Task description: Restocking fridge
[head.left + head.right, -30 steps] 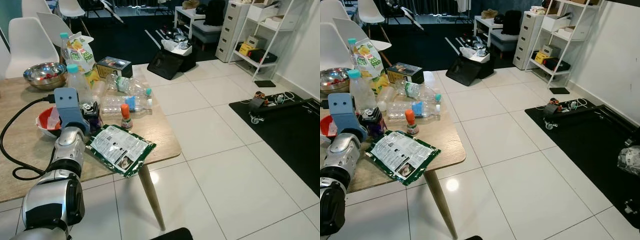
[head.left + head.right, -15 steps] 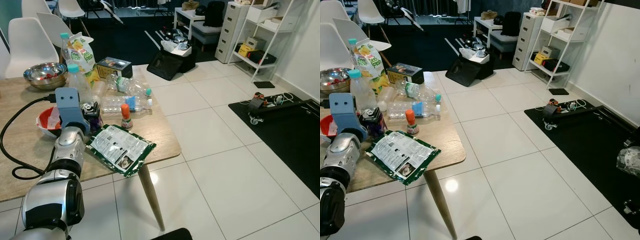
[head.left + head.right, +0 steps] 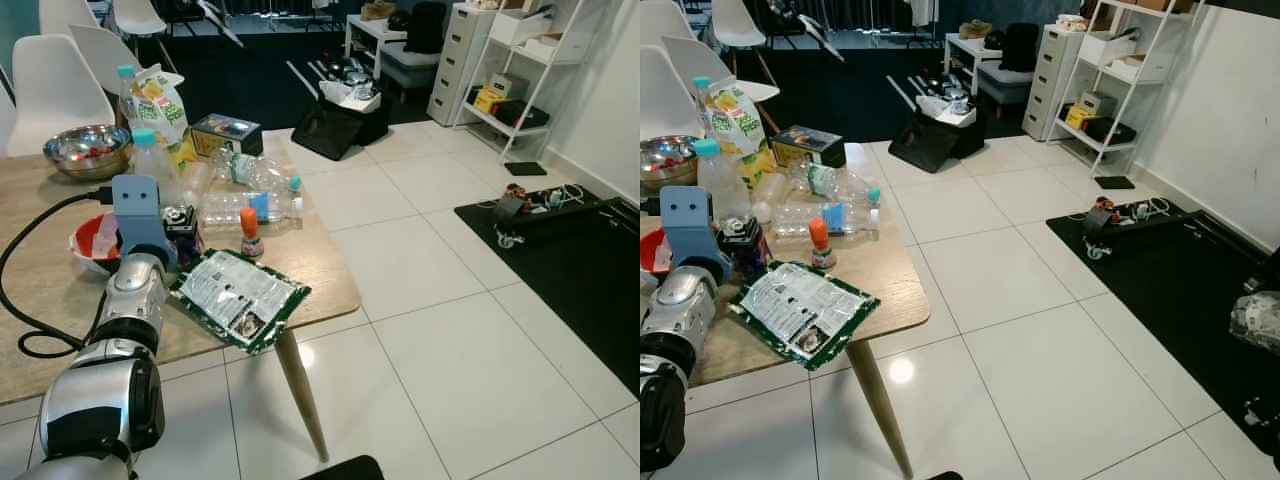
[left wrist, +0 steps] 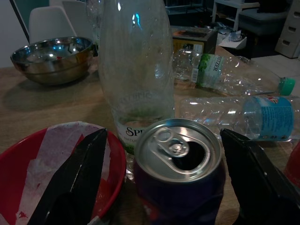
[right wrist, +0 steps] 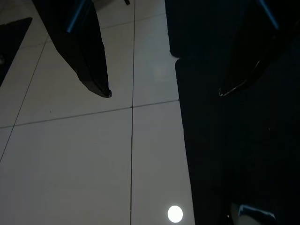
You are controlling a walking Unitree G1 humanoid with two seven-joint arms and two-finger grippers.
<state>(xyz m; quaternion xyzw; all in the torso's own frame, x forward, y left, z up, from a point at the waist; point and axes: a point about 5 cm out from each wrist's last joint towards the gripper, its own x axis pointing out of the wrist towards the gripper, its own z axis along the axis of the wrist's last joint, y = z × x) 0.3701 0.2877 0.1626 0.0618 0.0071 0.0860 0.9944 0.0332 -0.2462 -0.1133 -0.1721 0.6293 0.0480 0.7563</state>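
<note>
"Peel Fresh" — on the juice pouch point(image 3: 160, 103); "Sp…" — on the clear bottle point(image 4: 136, 70).

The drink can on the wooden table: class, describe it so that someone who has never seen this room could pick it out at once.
Start at the wooden table on the robot's left. The left claw sits there, open, one black finger on each side of the can, which stands upright just in front of a tall clear bottle and beside a red bowl. It is the one metal can: dark purple, silver top, opened tab.
</note>
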